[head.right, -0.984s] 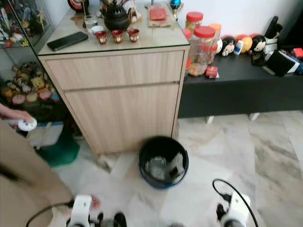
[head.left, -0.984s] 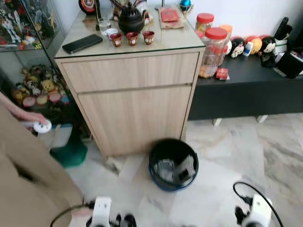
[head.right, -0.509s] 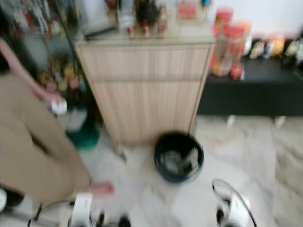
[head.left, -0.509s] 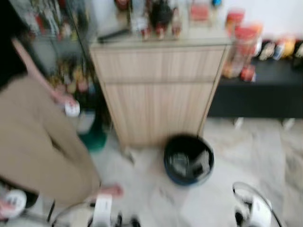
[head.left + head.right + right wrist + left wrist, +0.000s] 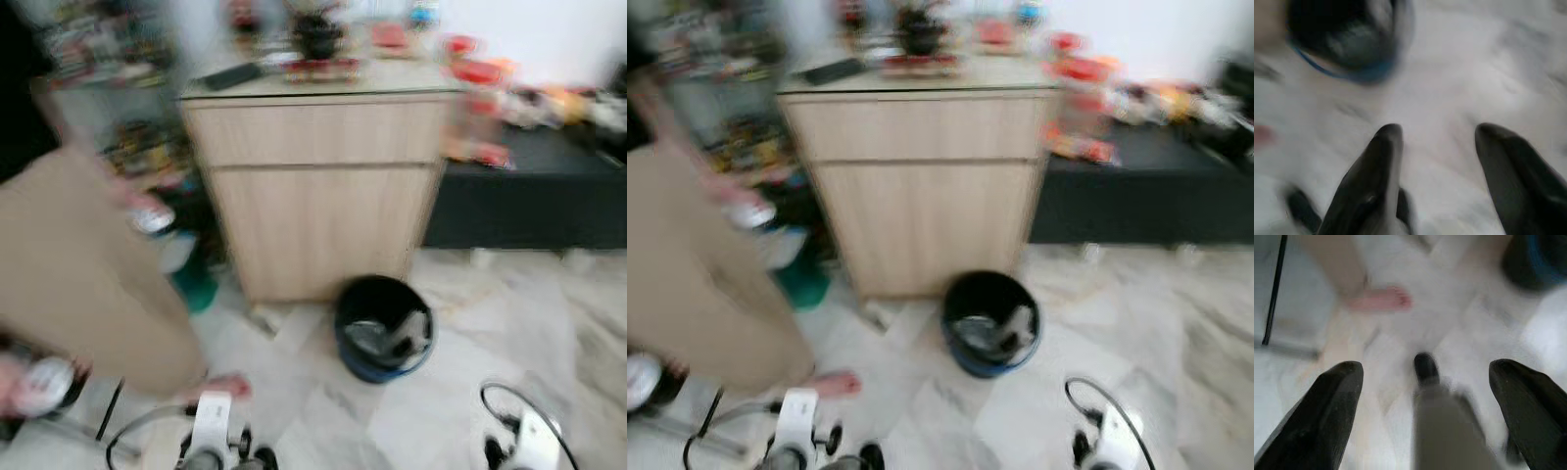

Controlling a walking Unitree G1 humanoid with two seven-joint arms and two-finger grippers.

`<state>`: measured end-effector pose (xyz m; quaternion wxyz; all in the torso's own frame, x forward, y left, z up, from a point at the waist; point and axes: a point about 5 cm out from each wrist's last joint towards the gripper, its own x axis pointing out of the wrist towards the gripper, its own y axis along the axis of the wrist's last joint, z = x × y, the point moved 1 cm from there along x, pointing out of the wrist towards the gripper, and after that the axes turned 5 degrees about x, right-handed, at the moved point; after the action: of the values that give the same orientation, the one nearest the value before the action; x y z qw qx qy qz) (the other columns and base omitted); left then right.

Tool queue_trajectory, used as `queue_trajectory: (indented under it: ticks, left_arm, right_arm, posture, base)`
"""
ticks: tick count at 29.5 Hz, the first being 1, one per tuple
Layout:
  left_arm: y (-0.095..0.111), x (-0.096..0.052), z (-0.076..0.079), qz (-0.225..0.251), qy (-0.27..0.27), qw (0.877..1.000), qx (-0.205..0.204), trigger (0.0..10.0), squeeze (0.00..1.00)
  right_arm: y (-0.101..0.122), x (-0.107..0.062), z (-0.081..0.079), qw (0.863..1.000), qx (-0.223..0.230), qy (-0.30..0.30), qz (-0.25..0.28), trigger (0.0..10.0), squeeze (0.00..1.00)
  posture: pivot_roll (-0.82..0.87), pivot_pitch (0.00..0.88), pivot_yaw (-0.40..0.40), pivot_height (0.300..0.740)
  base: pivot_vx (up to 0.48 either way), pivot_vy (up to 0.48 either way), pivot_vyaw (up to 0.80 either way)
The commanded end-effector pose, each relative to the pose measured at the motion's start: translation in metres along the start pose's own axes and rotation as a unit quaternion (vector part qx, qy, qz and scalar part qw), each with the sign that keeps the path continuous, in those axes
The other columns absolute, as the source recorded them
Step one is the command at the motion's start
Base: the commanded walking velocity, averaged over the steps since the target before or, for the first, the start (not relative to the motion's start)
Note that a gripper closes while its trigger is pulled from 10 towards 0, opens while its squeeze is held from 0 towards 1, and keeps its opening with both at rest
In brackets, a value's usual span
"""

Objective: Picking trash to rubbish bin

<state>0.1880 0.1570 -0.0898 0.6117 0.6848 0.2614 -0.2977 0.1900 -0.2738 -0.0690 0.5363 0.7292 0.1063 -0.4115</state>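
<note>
Both claws released, left claw (image 5: 1422, 382) and right claw (image 5: 1437, 142); person (image 5: 88, 274) stands left of rubbish bin (image 5: 384, 328).

No text, label, brand, number or sign can be read. The head views are blurred, so the jars (image 5: 477, 73) and small things on the tabletop (image 5: 323, 83) and on the dark shelf (image 5: 549, 157) show as smears of colour, with no letters to make out. The black bin (image 5: 384, 326) on the floor bears no readable mark, and neither does the white round thing (image 5: 150, 219) in the person's hand. The wrist views are also blurred and show no writing on the floor by the jaws.
</note>
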Motion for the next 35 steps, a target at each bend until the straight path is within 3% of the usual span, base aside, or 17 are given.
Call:
queue_trajectory:
  ticks: [1, 10, 22, 29, 35]
  left_arm:
    - [0.003, 0.001, -0.007, 0.000, 0.007, 1.000, 0.003, 10.0, 0.00]
    - [0.004, 0.002, -0.007, 0.000, 0.008, 1.000, 0.002, 10.0, 0.00]
    - [0.006, 0.002, -0.008, 0.000, 0.010, 1.000, -0.001, 10.0, 0.00]
    - [0.008, 0.003, -0.009, -0.001, 0.011, 1.000, 0.002, 10.0, 0.00]
    - [0.010, 0.004, -0.014, 0.000, 0.018, 1.000, 0.003, 10.0, 0.00]
  right_arm:
    - [-0.007, -0.002, 0.003, 1.000, 0.004, 0.000, -0.008, 10.0, 0.00]
    - [-0.017, -0.007, 0.018, 1.000, 0.004, -0.008, -0.021, 10.0, 0.00]
    - [-0.020, -0.008, 0.018, 1.000, 0.011, -0.007, -0.023, 10.0, 0.00]
    - [-0.018, -0.006, 0.012, 1.000, 0.012, -0.005, -0.026, 10.0, 0.00]
    - [-0.017, -0.001, -0.017, 0.999, 0.002, 0.011, -0.036, 10.0, 0.00]
  posture:
    - [-0.14, 0.092, 0.020, 0.740]
    - [-0.14, 0.089, 0.017, 0.740]
    - [-0.13, 0.070, 0.019, 0.740]
    - [-0.13, 0.047, 0.024, 0.740]
    - [-0.12, 0.007, 0.042, 0.740]
  base:
    - [0.000, 0.000, 0.00]
    - [0.000, 0.000, 0.00]
    - [0.000, 0.000, 0.00]
    - [0.000, 0.000, 0.00]
    - [0.000, 0.000, -0.40]
